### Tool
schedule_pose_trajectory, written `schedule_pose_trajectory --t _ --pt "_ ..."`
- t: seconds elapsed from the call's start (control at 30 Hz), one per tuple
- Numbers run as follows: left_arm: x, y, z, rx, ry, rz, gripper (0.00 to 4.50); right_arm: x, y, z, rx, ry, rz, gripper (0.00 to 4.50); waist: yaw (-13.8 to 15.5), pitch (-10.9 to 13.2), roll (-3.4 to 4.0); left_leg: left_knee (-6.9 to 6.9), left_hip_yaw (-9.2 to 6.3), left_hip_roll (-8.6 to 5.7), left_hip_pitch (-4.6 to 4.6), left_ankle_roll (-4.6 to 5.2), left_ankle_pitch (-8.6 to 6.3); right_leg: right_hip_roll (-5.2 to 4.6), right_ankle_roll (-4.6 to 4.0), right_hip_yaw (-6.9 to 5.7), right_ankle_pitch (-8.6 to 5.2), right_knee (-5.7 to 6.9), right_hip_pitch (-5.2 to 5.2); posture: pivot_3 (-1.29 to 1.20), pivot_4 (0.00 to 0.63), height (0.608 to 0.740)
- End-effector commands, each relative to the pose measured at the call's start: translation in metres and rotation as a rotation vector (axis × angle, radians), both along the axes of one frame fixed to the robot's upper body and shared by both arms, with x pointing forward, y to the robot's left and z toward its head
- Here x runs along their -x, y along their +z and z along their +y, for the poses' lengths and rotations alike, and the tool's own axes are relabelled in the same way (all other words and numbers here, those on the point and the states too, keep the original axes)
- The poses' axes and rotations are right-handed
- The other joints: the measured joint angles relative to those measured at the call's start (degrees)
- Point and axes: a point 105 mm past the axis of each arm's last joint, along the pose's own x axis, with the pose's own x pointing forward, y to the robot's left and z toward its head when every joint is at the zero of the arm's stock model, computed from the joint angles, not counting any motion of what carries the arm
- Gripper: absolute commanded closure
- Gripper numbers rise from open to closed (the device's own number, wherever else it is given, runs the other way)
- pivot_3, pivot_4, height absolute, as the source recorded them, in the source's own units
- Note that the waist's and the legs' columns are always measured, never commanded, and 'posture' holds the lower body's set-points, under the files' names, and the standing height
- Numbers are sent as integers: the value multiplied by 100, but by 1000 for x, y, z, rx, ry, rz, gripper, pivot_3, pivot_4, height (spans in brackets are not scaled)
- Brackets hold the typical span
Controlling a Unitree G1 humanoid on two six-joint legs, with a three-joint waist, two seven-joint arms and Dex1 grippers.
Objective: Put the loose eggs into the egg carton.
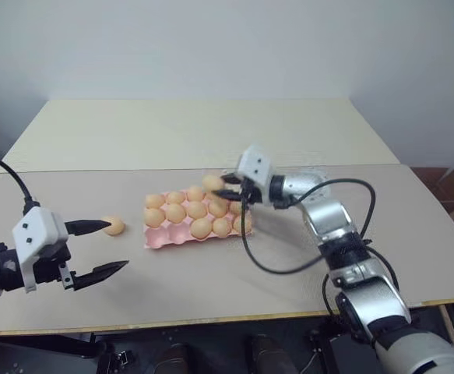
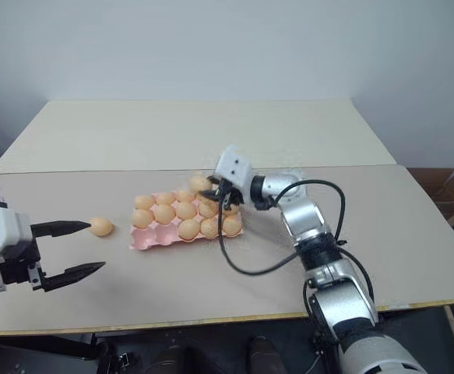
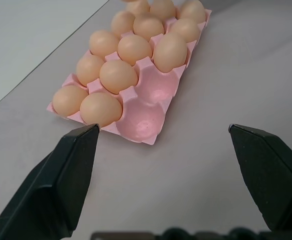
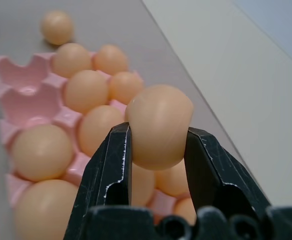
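Holding one smooth, oval egg (image 4: 158,127) between its two black wedge-shaped fingers, the right gripper (image 1: 228,188) is hovering over the far right end of the egg carton (image 1: 158,238), its jaws clamping the matte orange-tan shell on both sides. The carton, a flat pink tray of moulded cups with scalloped ridges, is lying on the pale, smooth table (image 1: 211,132) near the middle. Rounded eggs are sitting in most of its cups; two neighbouring cups (image 3: 151,105) at its left end, in the row nearest the robot, are showing bare, glossy pink hollows. A second loose egg (image 1: 114,226) is resting on the tabletop just left of the carton. The left gripper (image 1: 98,249) is hanging near that egg, its tapered fingers spread wide apart and gripping nothing. A black cable (image 1: 289,265) is looping beside the right arm.
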Motion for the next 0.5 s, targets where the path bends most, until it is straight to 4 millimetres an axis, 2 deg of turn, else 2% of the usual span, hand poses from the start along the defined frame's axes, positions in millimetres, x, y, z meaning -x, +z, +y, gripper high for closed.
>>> schedule_pose_trajectory --t 0.03,0.3,0.5 --pt "2 7 12 -20 39 -30 0 36 10 27 -3 117 -46 2981 1 0 0 0 0 2 4 -1 0 0 -10 -1 -10 0 1 0 150 740" --pt "5 3 23 -7 87 -19 0 62 -3 61 18 174 -55 2981 22 -1 -1 0 2 5 6 -21 -6 -2 -32 -9 -15 3 1 0 150 740" --pt "5 1 23 -3 95 -19 0 50 -15 70 56 117 -110 2981 25 -3 -4 0 2 5 2 -21 -6 -3 -41 -11 -9 0 -1 0 150 740"
